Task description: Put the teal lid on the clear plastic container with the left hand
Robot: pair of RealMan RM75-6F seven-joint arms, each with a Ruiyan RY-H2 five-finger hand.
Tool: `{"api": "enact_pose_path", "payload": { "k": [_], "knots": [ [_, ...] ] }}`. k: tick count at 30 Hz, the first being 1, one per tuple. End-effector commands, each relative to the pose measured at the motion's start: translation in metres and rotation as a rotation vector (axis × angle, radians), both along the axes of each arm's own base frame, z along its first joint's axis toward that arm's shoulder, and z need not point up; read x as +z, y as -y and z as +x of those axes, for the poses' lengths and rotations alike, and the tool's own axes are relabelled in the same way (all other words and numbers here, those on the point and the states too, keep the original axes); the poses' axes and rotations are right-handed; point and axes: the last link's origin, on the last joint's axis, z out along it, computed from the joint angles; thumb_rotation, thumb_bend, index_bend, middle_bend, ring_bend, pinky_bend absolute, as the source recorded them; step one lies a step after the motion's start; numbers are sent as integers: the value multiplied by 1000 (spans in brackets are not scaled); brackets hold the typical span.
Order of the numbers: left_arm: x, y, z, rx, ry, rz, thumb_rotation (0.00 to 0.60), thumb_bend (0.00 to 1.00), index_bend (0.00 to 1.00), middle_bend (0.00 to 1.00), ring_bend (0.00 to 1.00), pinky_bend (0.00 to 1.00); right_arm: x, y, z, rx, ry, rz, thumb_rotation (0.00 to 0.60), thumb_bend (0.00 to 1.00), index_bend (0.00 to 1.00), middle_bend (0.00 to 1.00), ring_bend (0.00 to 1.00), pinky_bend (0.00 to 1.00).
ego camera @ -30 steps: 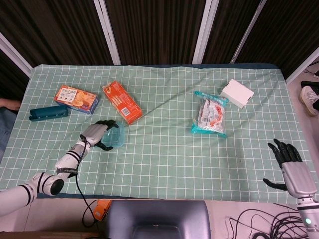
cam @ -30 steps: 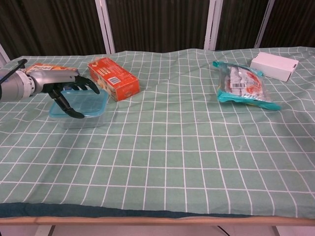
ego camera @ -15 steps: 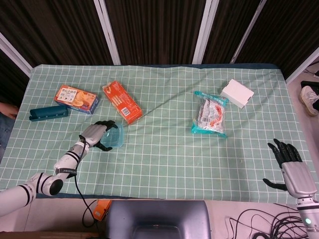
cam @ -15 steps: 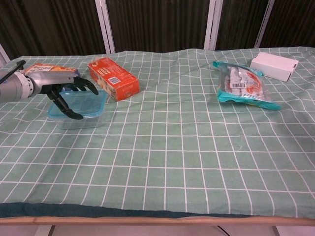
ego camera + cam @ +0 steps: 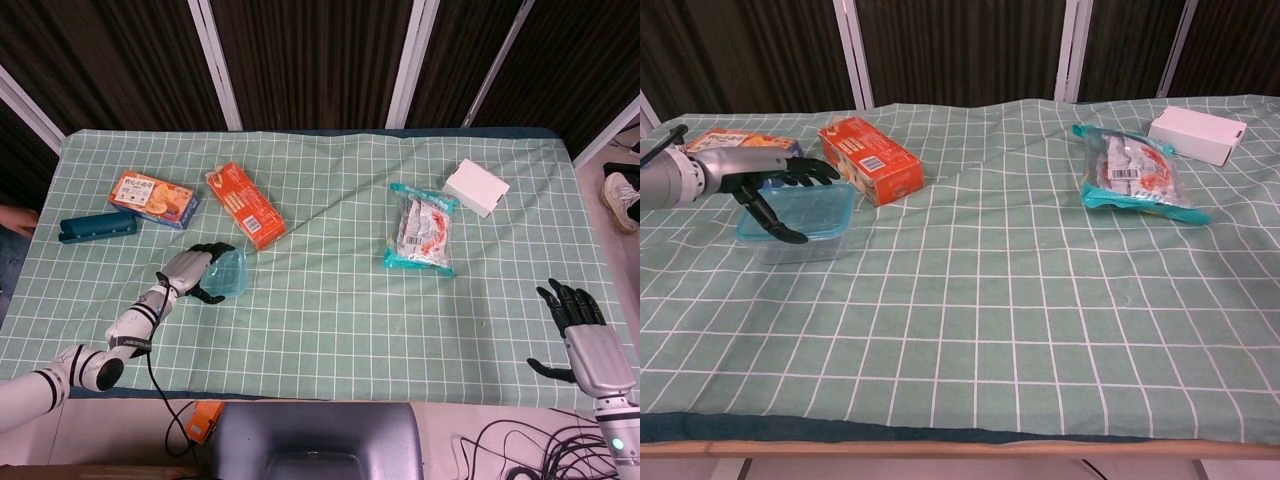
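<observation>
Teal lid (image 5: 800,211) sits under our open left hand (image 5: 775,185), on the container (image 5: 805,245) near the worktop's (image 5: 330,330) left edge; our right hand (image 5: 585,335) hangs open off the right edge.

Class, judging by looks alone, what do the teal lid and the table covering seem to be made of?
Teal lid: likely plastic, translucent and glossy, since the grid shows faintly through it. Table covering: probably woven cloth, matte, with soft folds and a hanging edge.
</observation>
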Motion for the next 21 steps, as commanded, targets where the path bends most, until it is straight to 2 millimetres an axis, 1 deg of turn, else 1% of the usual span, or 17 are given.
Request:
{"api": "enact_pose_path", "payload": {
  "k": [1, 9, 13, 21],
  "knots": [
    [1, 0, 2, 4, 18, 6, 600, 247, 0, 0, 0, 0, 0, 0, 0, 1, 0, -1, 600, 151, 0, 0, 0, 0],
    [2, 0, 3, 1, 19, 9, 600, 208, 0, 0, 0, 0, 1, -1, 0, 1, 0, -2, 600, 151, 0, 0, 0, 0],
    [3, -1, 4, -19, 24, 39, 600, 208, 0, 0, 0, 0, 1, -1, 0, -1, -1, -1, 600, 151, 0, 0, 0, 0],
    [4, 3, 7, -29, 30, 36, 600, 207, 0, 0, 0, 0, 2, -1, 0, 0, -1, 0, 600, 151, 0, 0, 0, 0]
  ]
}}
